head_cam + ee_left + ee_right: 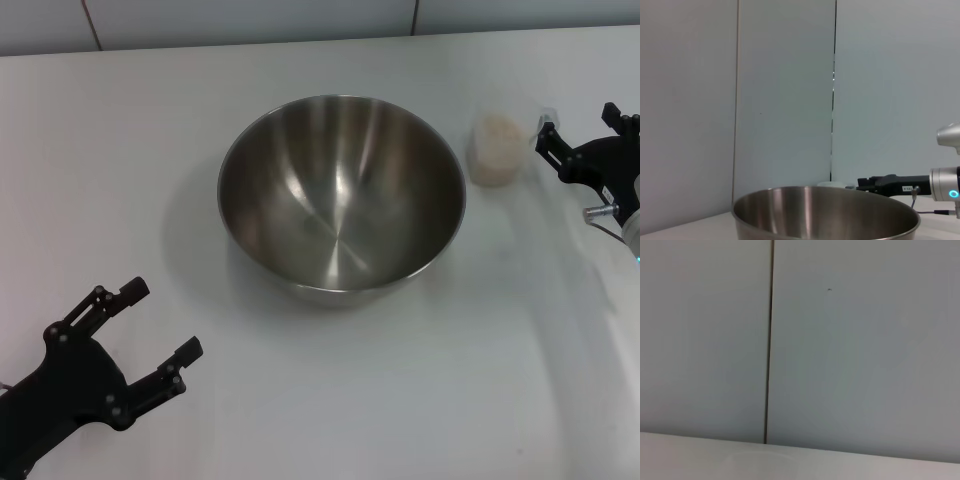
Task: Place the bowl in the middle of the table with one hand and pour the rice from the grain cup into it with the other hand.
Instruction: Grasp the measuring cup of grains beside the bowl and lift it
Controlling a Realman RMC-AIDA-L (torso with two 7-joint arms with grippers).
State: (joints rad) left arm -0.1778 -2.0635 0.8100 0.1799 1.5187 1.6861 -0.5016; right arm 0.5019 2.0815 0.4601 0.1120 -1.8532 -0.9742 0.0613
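The fingers of the left gripper point(162, 322) are spread apart and hold nothing; in the head view it sits at the near left of the table point(420, 400), well apart from the bowl point(341, 196). The fingers of the right gripper point(580, 135) are also apart, and they point toward the grain cup point(499, 148), very near it but not closed on it. The bowl stands upright about in the middle of the table, and its inside is bare. The cup stands upright just beside the bowl, on its right, with the rice point(497, 138) inside it. So I judge the first part done, the placing of the bowl, and the pouring is not yet begun: the cup must be grasped, lifted over the rim and tipped. Nothing stands between the cup and the bowl.

In the left wrist view the bowl point(825, 212) fills the lower part, and behind it the right gripper point(875, 183) reaches in from the side; the cup is almost hidden there. Behind is a plain wall point(785, 90) with dark vertical seams.

The right wrist view shows only the wall point(865, 340) and a strip of table point(690, 460); a faint round rim may be the cup, but I cannot tell.
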